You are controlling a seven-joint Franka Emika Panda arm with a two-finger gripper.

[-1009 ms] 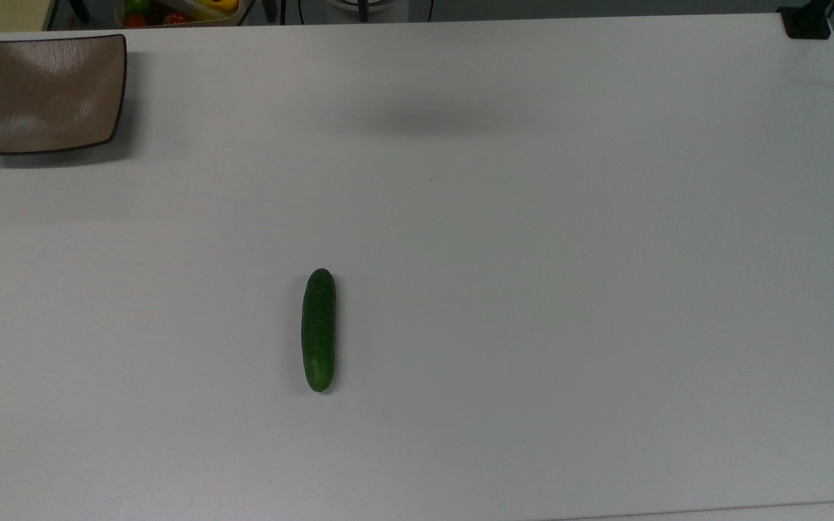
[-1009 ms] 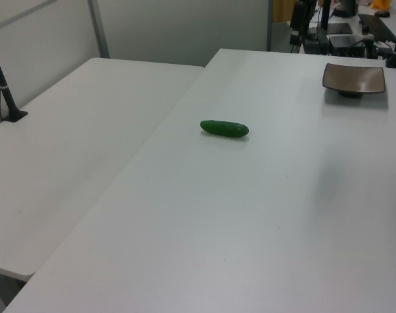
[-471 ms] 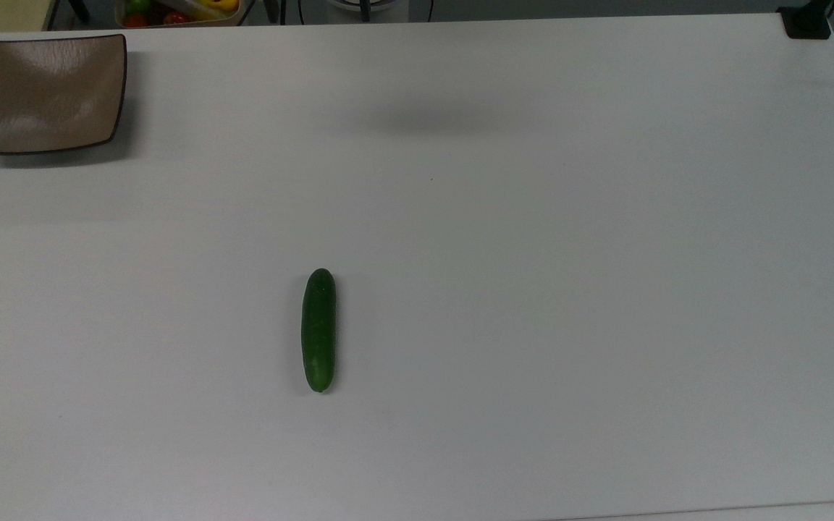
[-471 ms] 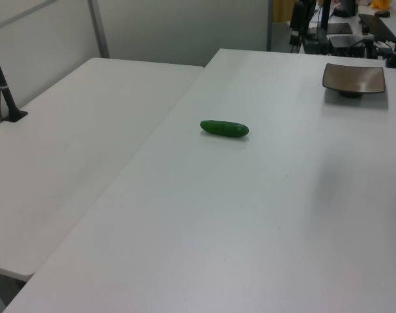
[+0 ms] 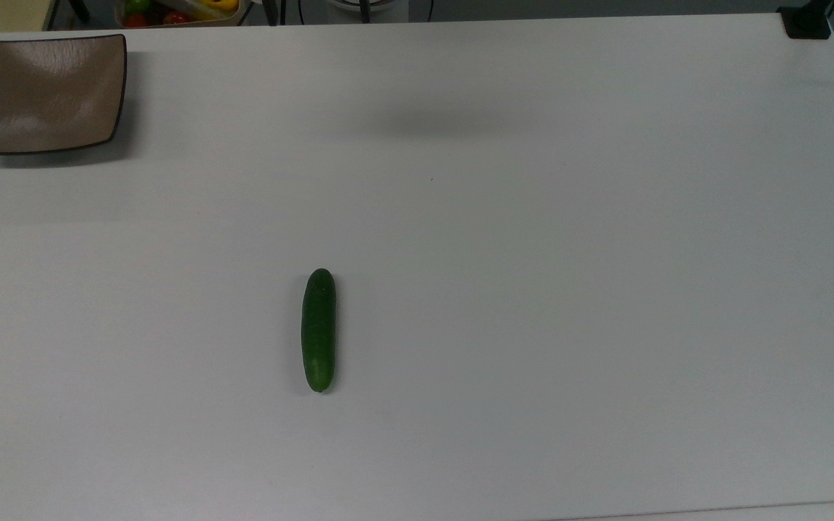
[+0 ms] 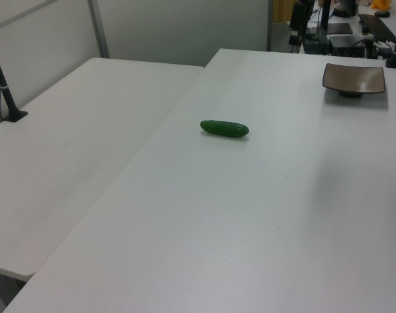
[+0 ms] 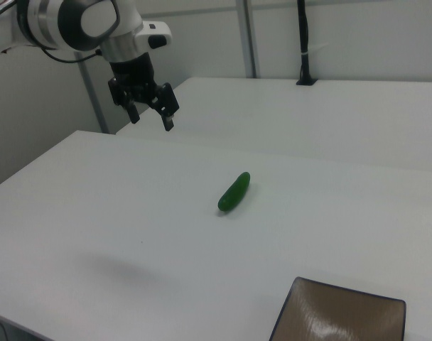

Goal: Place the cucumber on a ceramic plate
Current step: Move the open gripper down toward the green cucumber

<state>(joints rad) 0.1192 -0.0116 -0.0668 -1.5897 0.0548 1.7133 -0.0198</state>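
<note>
Nothing done yet: my gripper [image 7: 150, 113] hangs spread and empty above the table [image 5: 605, 289]. The cucumber [image 5: 318, 330] lies mid-table, toward the near edge; the ceramic plate [image 5: 44, 94] sits bare in the top view's far-left corner. Pick and carry remain.

**White benches against pale partition walls**

A broad white bench [image 5: 533, 289] has a matte top under soft, even light. In the left view a second white bench [image 6: 74, 150] butts against it along a straight seam, with a black post [image 6: 4, 85] standing on a small base at its far edge. Pale grey partition walls [image 6: 178, 29] with metal uprights [image 6: 98, 29] close off the room behind. Past the bench's far edge in the top view sits a container of coloured produce [image 5: 178, 10].
</note>
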